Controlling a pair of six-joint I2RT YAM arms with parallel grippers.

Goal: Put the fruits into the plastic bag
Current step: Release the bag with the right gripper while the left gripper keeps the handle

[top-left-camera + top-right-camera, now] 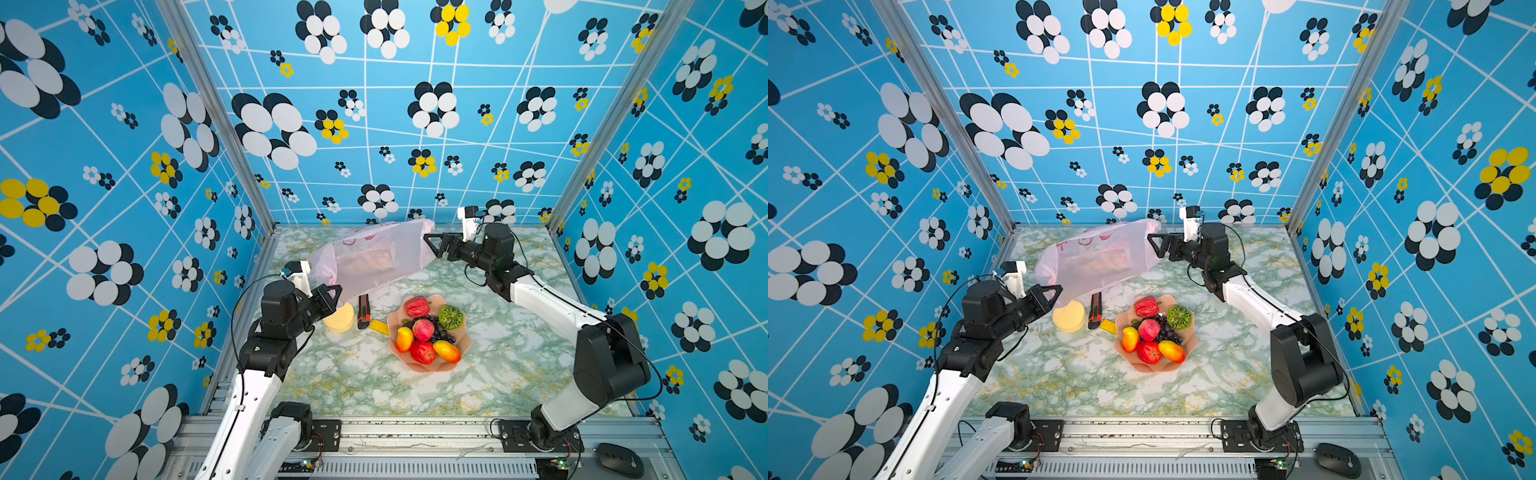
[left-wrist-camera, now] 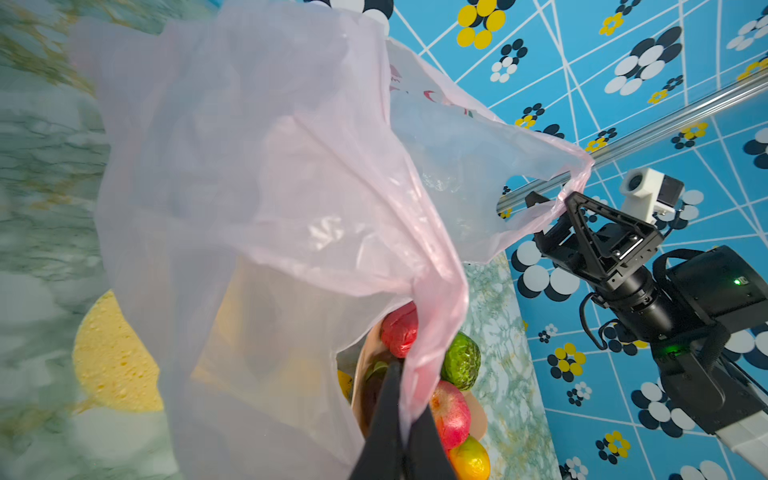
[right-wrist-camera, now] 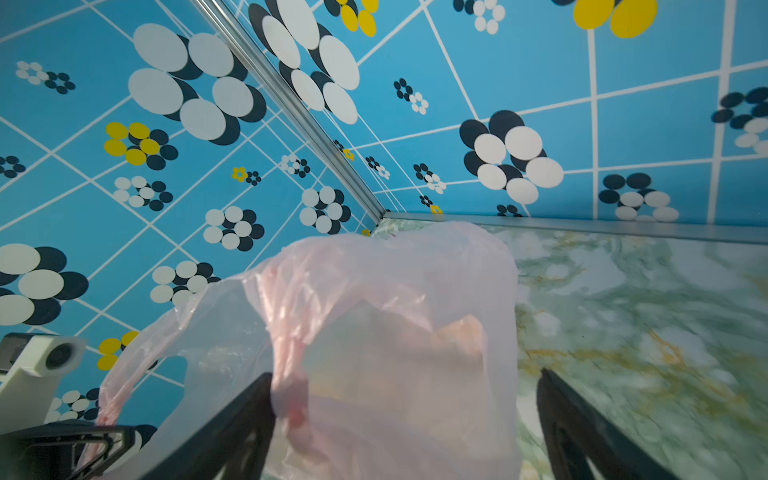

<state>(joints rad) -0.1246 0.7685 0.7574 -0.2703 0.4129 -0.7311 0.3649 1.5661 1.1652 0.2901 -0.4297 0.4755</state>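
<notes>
Obs. The plastic bag (image 1: 374,257) is lifted over the back of the counter (image 1: 519,353), slung slantwise between the two arms, with its lower part draping toward the counter.

Left hand (image 1: 334,293): pressed together, pinching the bag's near rim. The left wrist view shows film trapped between the black fingers (image 2: 384,424).

Right hand (image 3: 405,374): spread wide, with bag film lying between the fingers but not clamped. In the left wrist view a handle loop seems to hang on one right fingertip, though the folds make contact hard to confirm.

The fruits (image 1: 428,332) all sit in the pink scalloped bowl (image 1: 436,368), on the counter in front of the bag and apart from it: two apples, two mangoes, a bumpy green one, a red pepper-like piece and grapes. No fruit shows in the bag. The yellow disc (image 1: 340,320) and utility knife (image 1: 363,318) lie just beside the left hand; neither is to be bagged.

Step in hand (judgement): getting the mouth open and holding it open. The task is barely begun.

How to do it well:
- Close the right hand on a single layer of rim opposite the left pinch. Taking both layers would seal the mouth.
- Draw the hands apart gently, since the film is thin and slippery and likely to slide or tear.
- Keep the mouth low and facing the bowl so each fruit travels a short way.
- The glossy round fruits will roll, so take them from above, one at a time.
</notes>
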